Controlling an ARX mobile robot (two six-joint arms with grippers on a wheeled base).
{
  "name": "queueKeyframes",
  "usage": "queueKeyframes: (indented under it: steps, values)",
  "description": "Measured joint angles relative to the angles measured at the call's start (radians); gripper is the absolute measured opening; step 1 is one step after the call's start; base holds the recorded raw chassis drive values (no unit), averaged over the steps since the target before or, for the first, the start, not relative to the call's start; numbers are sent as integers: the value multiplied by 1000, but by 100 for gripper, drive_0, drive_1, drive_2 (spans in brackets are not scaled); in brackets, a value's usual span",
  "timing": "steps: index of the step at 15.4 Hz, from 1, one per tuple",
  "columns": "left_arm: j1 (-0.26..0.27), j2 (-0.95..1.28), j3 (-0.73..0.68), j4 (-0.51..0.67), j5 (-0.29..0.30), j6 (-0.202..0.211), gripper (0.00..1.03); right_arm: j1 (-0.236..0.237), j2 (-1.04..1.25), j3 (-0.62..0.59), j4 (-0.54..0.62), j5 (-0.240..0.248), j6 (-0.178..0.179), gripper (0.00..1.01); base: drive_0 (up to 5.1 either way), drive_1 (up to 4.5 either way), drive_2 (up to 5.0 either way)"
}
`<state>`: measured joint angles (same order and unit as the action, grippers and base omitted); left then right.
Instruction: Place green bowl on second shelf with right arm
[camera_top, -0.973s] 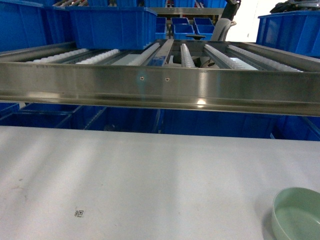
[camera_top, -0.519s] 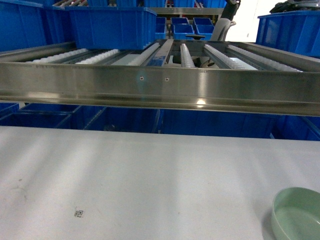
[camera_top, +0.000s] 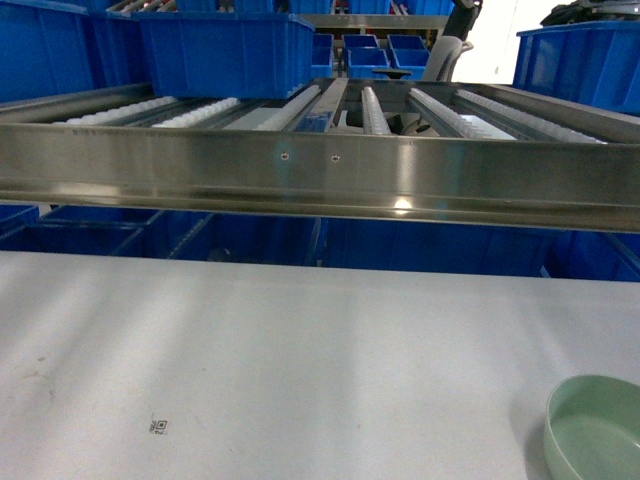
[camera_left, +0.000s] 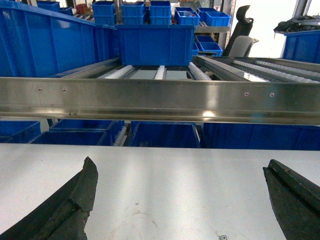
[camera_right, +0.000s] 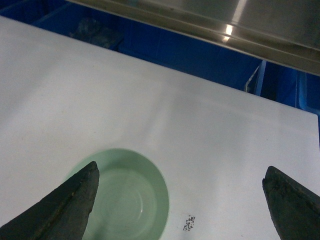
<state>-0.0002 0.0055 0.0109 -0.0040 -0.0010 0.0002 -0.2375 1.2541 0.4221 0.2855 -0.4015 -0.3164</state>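
Observation:
The green bowl (camera_top: 595, 430) sits upright and empty on the white table at the head view's bottom right corner. In the right wrist view the bowl (camera_right: 131, 200) lies under my right gripper (camera_right: 181, 177), which is open, its left finger over the bowl's left side and the right finger far off over bare table. The second shelf (camera_top: 320, 175) is the steel roller tier with a broad front rail across the head view, above and behind the table. My left gripper (camera_left: 181, 172) is open over bare table, holding nothing. Neither gripper shows in the head view.
A large blue tub (camera_top: 225, 50) stands on the shelf's rollers at the left, another (camera_top: 580, 60) at the far right. More blue tubs fill the tier below (camera_top: 420, 245). Small printed markers lie on the table (camera_top: 158, 426) and beside the bowl (camera_right: 189, 222).

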Motion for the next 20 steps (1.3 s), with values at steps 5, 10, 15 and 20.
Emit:
queueKeyframes:
  steps: [5,10,15,20]
  values:
    - [0,0,0,0,0,0,98,46,56,-11,-60,-10,-95,98,0,0,0]
    - [0,0,0,0,0,0,98,99,244,-18,37,46,-146,98,0,0,0]
    - [0,0,0,0,0,0,98,77,385,8,82,68,-169,98,0,0,0]
    - [0,0,0,0,0,0,98,74,462,41,99,71,-174,98,0,0,0]
